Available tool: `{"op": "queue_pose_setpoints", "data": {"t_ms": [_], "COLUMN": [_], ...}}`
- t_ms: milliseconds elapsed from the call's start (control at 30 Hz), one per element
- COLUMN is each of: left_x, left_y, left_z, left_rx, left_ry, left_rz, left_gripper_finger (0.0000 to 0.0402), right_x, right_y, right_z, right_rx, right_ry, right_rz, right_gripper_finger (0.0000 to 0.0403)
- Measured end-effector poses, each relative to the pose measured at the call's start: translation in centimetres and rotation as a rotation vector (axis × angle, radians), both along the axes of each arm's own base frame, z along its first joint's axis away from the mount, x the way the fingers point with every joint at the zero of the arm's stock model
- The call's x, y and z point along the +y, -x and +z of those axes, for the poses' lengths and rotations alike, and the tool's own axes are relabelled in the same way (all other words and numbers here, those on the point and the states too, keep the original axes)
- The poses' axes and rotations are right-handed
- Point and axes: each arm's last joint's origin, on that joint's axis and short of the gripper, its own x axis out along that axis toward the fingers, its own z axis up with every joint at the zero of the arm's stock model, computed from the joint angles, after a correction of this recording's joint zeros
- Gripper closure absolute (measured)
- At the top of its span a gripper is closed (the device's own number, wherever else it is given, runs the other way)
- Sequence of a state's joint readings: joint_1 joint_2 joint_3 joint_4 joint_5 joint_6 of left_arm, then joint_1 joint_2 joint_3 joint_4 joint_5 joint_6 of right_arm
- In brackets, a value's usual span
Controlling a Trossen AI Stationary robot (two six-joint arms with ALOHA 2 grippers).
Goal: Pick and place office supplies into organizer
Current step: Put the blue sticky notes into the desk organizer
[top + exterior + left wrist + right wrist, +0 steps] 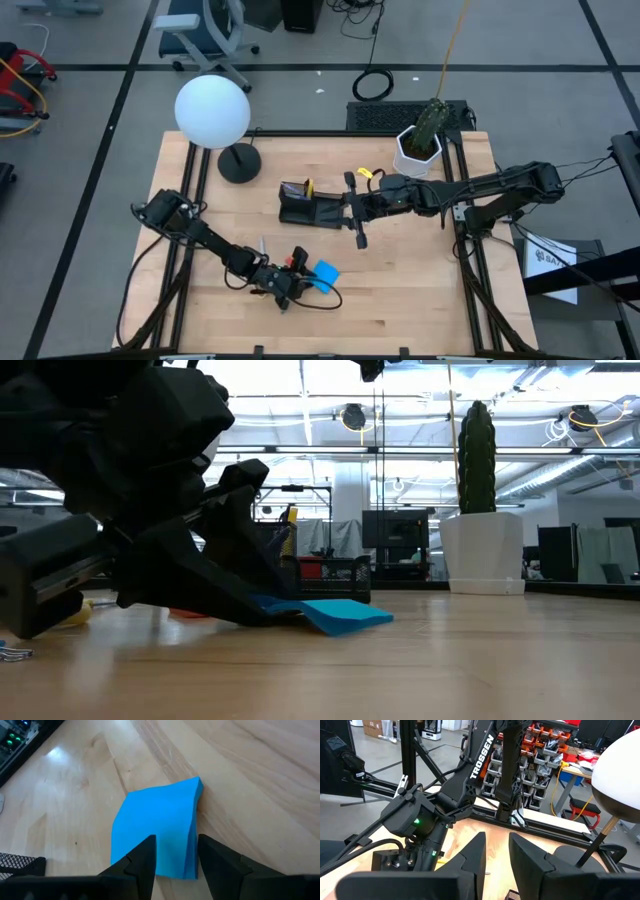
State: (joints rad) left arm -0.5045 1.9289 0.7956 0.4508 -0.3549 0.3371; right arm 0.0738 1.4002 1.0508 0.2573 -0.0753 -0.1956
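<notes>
A white globe lamp (212, 111) stands over the table's (420, 300) back left, its round black base (239, 163) resting on the wood. At the back right sits a white pot (416, 153) with a tall green cactus (432, 120); at table height the cactus (476, 456) rises from that pot (484, 552) against the ceiling lights. Beyond the table, a grey office chair (205, 30) waits on the floor, a black cable coil (372, 85) lies near the back edge, and a rack of orange-red and grey parts bins (540, 750) stands off to the left.
</notes>
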Motion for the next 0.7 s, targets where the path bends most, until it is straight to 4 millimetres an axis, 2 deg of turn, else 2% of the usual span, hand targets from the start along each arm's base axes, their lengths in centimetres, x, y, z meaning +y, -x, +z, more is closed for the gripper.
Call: {"op": "queue_pose_setpoints", "data": {"t_ms": [233,433,700], "left_x": [0.0,-0.4,-0.9], "left_y": [-0.1,-0.9,-2.6], "left_z": [0.1,0.8,-0.8], "left_rx": [-0.018,-0.01,0.029], "left_ry": [0.011,-0.008,-0.002], "left_rz": [0.022,0.042,0.059], "left_gripper_finger": [0.0247,0.0247,0.0248], "right_x": [0.0,0.0,0.0], "right_y": [0.0,0.0,0.0], "right_z": [0.0,0.0,0.0], "right_rx": [0.0,0.0,0.0], "right_ry": [0.0,0.0,0.0], "right_rz": [0.0,0.0,0.0], "right_gripper_finger": [0.0328,0.0328,0.0328]}}
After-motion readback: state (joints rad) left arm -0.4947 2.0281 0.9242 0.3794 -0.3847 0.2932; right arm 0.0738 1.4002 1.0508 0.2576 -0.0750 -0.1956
